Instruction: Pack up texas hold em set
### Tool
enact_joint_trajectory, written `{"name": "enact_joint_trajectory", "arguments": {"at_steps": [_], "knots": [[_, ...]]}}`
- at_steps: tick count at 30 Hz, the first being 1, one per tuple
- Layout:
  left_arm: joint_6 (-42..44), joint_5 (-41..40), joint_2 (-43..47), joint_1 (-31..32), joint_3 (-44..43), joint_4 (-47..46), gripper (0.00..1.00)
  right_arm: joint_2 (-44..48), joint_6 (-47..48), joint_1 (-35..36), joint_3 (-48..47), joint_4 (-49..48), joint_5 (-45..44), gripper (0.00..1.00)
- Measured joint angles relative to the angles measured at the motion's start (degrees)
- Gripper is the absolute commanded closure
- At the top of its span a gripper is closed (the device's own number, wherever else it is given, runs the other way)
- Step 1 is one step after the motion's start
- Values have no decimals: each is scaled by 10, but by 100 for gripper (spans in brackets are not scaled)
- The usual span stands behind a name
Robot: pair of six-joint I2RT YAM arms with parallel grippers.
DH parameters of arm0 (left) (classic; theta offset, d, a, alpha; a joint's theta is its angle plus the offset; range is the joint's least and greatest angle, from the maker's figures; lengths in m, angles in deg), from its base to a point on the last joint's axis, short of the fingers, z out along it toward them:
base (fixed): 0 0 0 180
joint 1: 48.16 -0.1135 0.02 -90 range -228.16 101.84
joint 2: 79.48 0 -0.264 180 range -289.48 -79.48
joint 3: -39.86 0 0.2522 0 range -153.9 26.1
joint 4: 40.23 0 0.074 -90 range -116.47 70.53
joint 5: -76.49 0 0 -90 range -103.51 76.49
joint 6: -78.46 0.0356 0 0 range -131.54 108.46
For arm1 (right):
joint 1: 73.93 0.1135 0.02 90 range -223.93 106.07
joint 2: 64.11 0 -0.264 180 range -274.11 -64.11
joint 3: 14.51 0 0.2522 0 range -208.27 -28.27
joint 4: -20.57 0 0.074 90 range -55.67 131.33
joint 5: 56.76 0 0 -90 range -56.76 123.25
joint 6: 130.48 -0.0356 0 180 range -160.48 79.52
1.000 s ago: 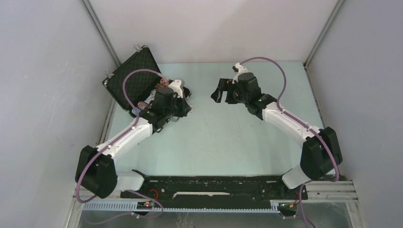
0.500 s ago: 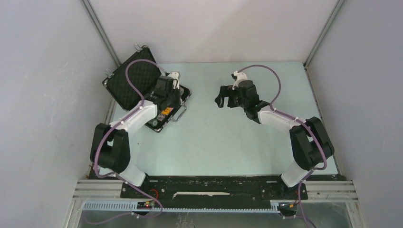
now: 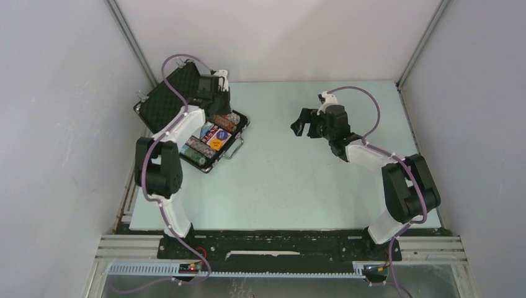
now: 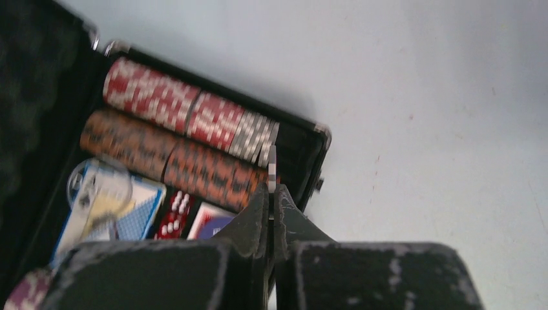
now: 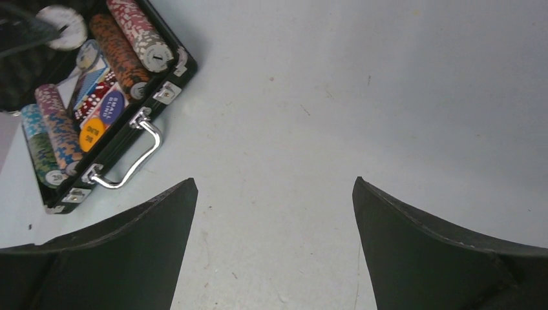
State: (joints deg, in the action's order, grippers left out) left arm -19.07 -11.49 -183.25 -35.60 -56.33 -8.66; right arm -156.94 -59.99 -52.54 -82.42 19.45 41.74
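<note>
The black case lies open at the table's far left, its lid (image 3: 170, 99) leaning back and its base (image 3: 243, 126) with a silver handle (image 3: 234, 148) toward the middle. Inside are rows of red-and-white chips (image 4: 161, 97) and orange chips (image 4: 161, 155), card decks (image 4: 210, 219), red dice (image 4: 174, 213), and a blue button (image 5: 110, 106). My left gripper (image 3: 212, 96) hovers over the case's far end, shut on a grey-white poker chip (image 4: 272, 166) held edge-on. My right gripper (image 3: 305, 124) is open and empty over bare table, right of the case.
Grey walls close in the table on the left, back and right. An orange button (image 5: 94, 132) and more chip stacks (image 5: 48, 139) fill the near end of the case. The left arm (image 3: 186, 124) reaches across the lid.
My left arm has swung back from over the case base toward its far end, uncovering the contents. My right gripper has shifted slightly right.
</note>
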Motion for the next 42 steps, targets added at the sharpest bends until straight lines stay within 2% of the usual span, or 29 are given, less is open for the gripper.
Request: {"name": "enact_joint_trajectory", "arguments": {"at_steps": [11, 17, 25, 28, 42], "knots": [[86, 77, -146, 4, -174, 71, 100, -8, -40, -30, 0, -50, 65, 0], [100, 76, -177, 6, -190, 99, 100, -32, -66, -53, 0, -63, 103, 0], [106, 68, -212, 11, -219, 139, 100, -37, -66, -45, -1, -73, 146, 0], [105, 54, -212, 13, -225, 147, 94, -43, -66, -44, -7, -73, 159, 0], [88, -1, -223, 19, -250, 160, 87, -50, -66, -44, -16, -73, 179, 0]]}}
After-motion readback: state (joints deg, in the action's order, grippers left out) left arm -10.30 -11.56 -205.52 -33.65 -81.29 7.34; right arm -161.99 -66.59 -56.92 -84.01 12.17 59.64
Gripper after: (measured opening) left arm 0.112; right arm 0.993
